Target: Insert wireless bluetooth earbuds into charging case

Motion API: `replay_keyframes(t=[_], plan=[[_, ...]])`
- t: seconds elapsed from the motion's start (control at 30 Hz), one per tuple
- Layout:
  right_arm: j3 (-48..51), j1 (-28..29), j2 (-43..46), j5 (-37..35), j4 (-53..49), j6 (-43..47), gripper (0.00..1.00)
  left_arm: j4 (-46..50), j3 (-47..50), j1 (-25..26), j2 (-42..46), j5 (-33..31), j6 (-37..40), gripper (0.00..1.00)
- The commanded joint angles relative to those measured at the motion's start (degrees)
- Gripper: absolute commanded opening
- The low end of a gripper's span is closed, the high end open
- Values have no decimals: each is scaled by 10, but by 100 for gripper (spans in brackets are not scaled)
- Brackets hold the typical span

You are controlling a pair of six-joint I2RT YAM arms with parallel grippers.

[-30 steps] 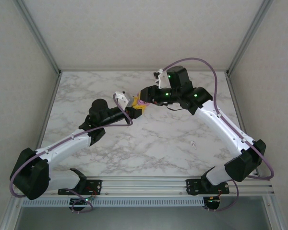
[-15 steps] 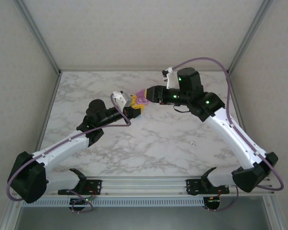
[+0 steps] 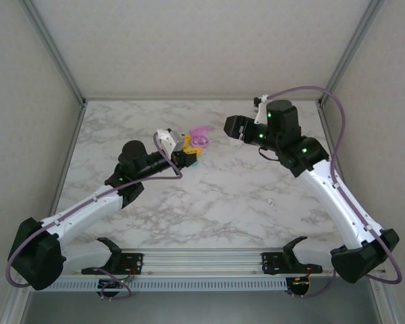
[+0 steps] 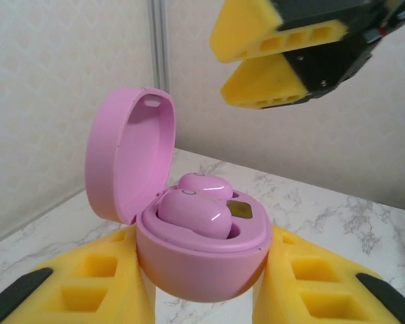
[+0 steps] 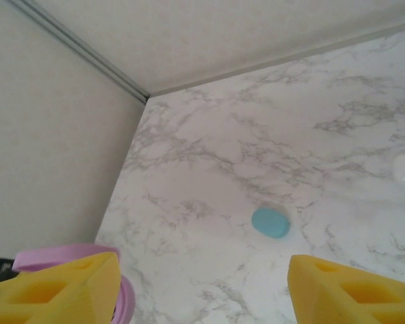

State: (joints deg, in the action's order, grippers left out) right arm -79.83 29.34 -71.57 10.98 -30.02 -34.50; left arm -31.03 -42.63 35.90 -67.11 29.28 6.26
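A pink charging case [image 4: 201, 260] is held above the table with my left gripper [image 4: 204, 277] shut on its base, yellow fingers [image 4: 88, 283] on either side. Its lid [image 4: 128, 162] stands open and two pink earbuds [image 4: 192, 214] sit side by side in their sockets. From above, the case [image 3: 199, 138] is at the tip of my left gripper [image 3: 189, 152], left of centre at the back. My right gripper [image 3: 231, 126] hangs a short way right of it, open and empty. Its yellow fingers [image 4: 277, 54] show above the case, and its own view [image 5: 202, 287] catches the lid's rim [image 5: 67, 258].
A teal oval piece [image 5: 270, 223] lies on the marble table [image 3: 216, 196]; case or bud, I cannot tell. A small white thing [image 3: 272, 202] rests right of centre. Metal frame posts [image 3: 67, 145] and grey walls close in the sides and back.
My right gripper has drawn back to the right, away from the pink case, and opened. The case's open lid now stands free. The left gripper has barely moved, still gripping the case.
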Motion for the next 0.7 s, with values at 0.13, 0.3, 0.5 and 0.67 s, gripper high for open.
replay_keyframes(t=[0.13,0.3,0.5,0.67], plan=[[-73,-22,-93,128,-15,-29,70,4,-7,3,19,10,-10,25],[-125,-21,-140,179,-32,-33,70,28,-18,3,22,17,-3,25],[-162,-21,-182,248,-44,-29,70,40,-18,3,29,13,10,25],[-169,-16,-201,279,-40,-31,70,32,-22,3,22,15,9,25]])
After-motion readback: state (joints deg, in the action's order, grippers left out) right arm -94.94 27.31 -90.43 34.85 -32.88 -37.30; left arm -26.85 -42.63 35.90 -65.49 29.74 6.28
